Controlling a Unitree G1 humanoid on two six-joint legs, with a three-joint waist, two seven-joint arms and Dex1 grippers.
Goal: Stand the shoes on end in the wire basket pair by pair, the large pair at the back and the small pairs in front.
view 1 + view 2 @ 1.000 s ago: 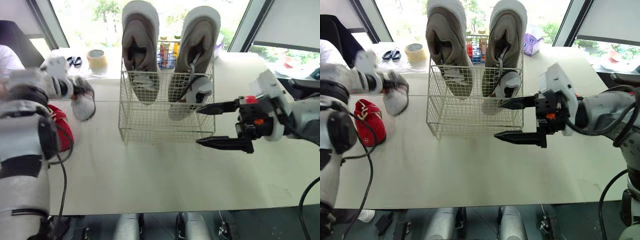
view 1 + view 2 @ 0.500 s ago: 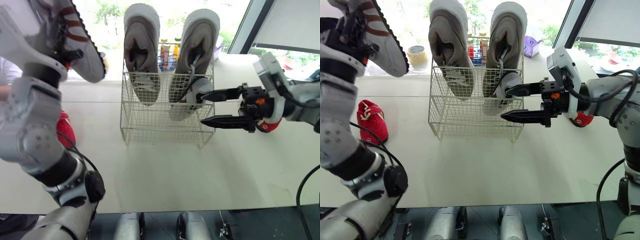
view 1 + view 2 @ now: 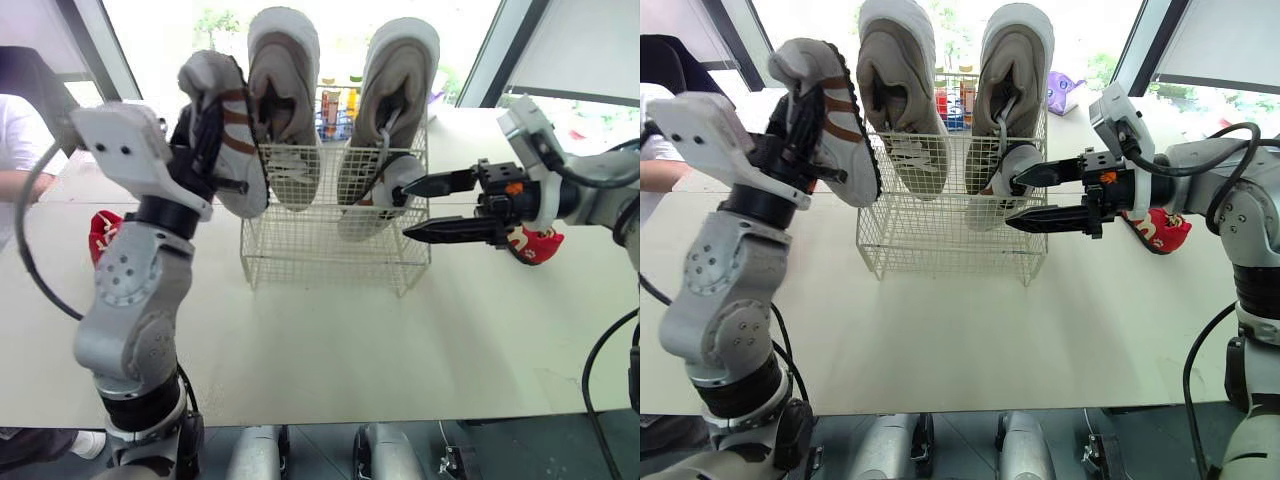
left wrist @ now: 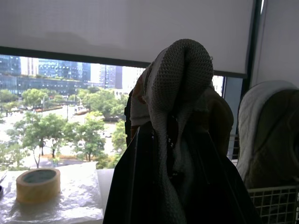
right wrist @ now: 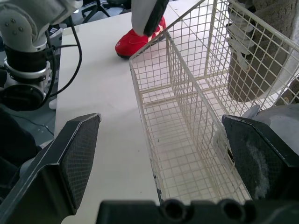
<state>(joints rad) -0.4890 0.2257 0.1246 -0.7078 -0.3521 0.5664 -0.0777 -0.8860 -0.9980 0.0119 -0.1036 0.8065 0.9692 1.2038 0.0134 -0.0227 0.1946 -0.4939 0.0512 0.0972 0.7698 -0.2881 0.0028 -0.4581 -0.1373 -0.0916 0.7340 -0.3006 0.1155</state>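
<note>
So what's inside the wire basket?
Two big grey shoes stand on end at the back, one small shoe in front. It covers part of the right big shoe.

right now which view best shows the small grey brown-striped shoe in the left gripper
The right eye view: the small grey brown-striped shoe shows nearly whole, stripes and dark sole. The left eye view matches. The left wrist view shows mesh upper between the left gripper's fingers.

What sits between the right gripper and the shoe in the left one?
Between right gripper and striped shoe: the wire basket, large grey pair standing at its back, in both eye views.
</note>
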